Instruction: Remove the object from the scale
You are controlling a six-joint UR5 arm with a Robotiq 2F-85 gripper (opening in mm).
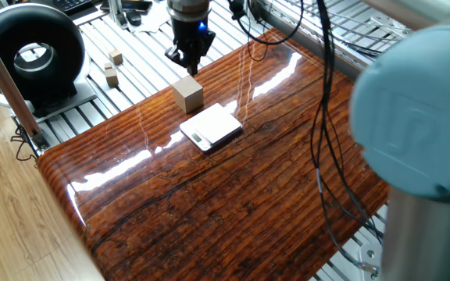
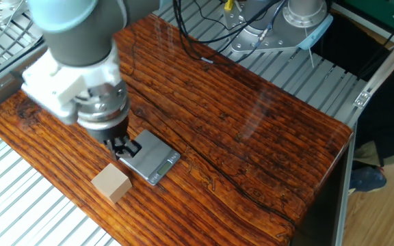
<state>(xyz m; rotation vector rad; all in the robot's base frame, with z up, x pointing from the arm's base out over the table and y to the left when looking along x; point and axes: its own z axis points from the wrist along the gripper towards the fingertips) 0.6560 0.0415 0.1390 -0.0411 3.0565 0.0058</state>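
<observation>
The light-tan wooden block (image 1: pixel 187 94) stands on the wooden table beside the scale, not on it; it also shows in the other fixed view (image 2: pixel 111 184), near the table's edge. The silver-white scale (image 1: pixel 211 126) lies flat with nothing on its platform (image 2: pixel 149 157). My gripper (image 1: pixel 187 64) hangs above the block, clear of it, with its jaws closed and empty. In the other fixed view the gripper (image 2: pixel 124 146) appears over the scale's near corner.
Two small wooden cubes (image 1: pixel 116 57) (image 1: pixel 111 75) lie on the slatted metal bench beyond the table, next to a black ring-shaped device (image 1: pixel 30 55). Cables (image 1: pixel 319 117) hang over the table's right side. The arm's base (image 2: pixel 286 27) stands at the far edge.
</observation>
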